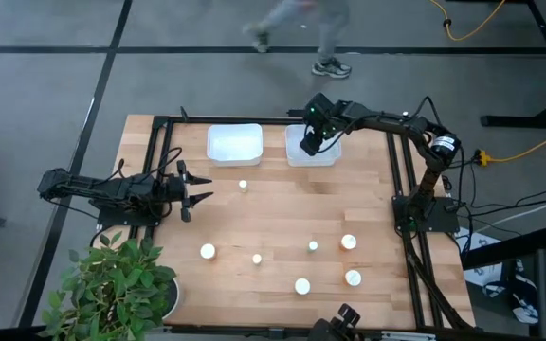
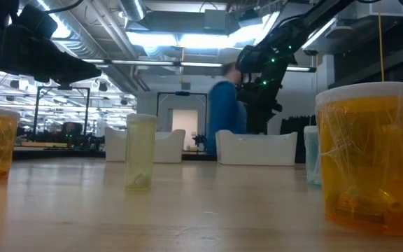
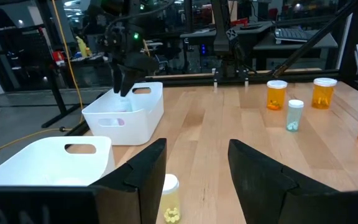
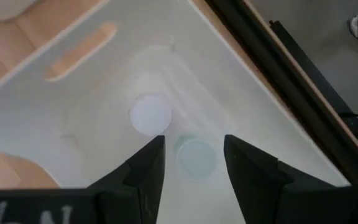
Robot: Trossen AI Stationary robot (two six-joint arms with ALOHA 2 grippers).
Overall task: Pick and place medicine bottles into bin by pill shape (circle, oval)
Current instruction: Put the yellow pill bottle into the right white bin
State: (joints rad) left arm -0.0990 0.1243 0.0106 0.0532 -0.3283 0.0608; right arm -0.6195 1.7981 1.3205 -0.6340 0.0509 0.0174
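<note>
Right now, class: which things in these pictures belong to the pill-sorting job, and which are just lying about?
Part of the job:
- medicine bottles on the table
- left bin
- right bin, two bottles inside
- right gripper, above that bin
- left gripper, waiting

Just lying about:
- potted plant
- person passing by

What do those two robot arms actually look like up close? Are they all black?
Mostly, yes. The left arm and right arm are slim, dark, jointed limbs with thin black cables alongside. The right arm has a pale band near one joint and small green lights by its wrist. The left gripper and right gripper each have two flat, dark, wedge-shaped fingers.
</note>
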